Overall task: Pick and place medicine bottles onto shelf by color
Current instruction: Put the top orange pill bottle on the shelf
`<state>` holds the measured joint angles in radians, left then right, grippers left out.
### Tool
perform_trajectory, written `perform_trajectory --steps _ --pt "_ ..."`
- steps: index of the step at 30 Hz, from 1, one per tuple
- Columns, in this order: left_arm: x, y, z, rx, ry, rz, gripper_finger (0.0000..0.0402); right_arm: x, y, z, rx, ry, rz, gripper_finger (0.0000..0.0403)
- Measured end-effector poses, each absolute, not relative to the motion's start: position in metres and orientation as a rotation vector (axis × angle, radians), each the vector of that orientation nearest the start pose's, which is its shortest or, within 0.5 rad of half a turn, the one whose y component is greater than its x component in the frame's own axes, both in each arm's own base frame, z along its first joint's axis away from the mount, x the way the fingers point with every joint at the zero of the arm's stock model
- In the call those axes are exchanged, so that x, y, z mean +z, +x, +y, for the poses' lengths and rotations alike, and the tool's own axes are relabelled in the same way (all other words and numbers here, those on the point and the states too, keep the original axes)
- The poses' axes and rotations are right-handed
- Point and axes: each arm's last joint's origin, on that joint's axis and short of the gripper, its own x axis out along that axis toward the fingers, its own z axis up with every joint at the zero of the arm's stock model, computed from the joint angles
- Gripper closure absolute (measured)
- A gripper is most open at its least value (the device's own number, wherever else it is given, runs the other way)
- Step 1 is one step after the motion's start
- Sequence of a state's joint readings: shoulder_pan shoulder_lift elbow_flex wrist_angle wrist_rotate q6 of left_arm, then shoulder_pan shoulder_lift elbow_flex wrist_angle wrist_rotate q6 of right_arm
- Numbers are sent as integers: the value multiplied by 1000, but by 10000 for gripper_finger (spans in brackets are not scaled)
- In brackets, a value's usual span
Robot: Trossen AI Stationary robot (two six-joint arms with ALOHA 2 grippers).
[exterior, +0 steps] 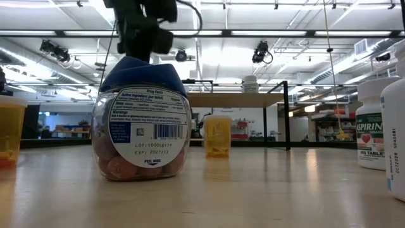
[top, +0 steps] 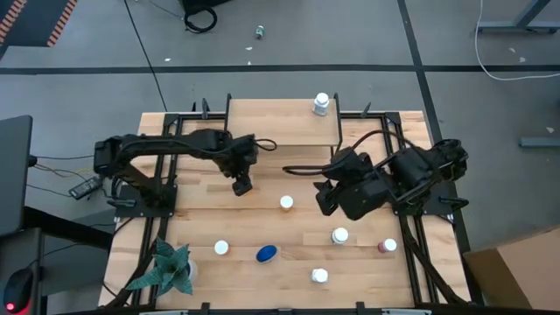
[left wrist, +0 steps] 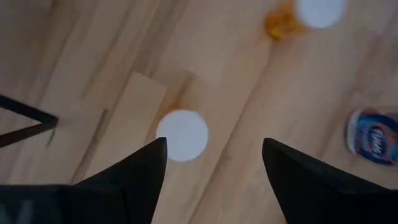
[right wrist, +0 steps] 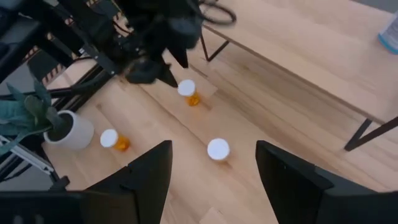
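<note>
While the left gripper (left wrist: pixel 211 158) hangs open above a white-capped bottle (left wrist: pixel 181 135), nothing is held. An off-centre descent could tip it.

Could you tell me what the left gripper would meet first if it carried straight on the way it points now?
Probably the white-capped bottle just ahead of the open left gripper, slightly off-centre toward one finger; depth is unclear.

You have one white bottle (top: pixel 321 105) upright on the shelf (top: pixel 271 122), at its right end. Seven more stand on the table in front: white-capped ones under the left gripper, at the middle (top: pixel 286 203), front left (top: pixel 221 248), right (top: pixel 339 235) and front (top: pixel 320 276), a blue-lidded one (top: pixel 267 254), and a dark red one (top: pixel 388 247) far right.
</note>
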<state>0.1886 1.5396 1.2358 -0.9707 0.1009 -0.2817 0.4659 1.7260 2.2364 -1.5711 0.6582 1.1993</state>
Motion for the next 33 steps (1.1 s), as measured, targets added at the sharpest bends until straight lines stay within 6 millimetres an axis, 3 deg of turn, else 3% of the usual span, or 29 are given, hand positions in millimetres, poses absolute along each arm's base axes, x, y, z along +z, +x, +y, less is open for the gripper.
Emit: perform_trajectory --steps 7,19,27,33 --pt "236 298 46 263 -434 1349 102 462 262 109 -641 534 636 164" --pt "233 299 45 342 -346 1358 7 462 263 108 -638 509 644 164" --pt "219 305 50 409 -381 1397 4 462 264 105 -640 490 649 164" --pt "204 311 43 416 -385 1448 5 462 264 104 -641 492 650 164"
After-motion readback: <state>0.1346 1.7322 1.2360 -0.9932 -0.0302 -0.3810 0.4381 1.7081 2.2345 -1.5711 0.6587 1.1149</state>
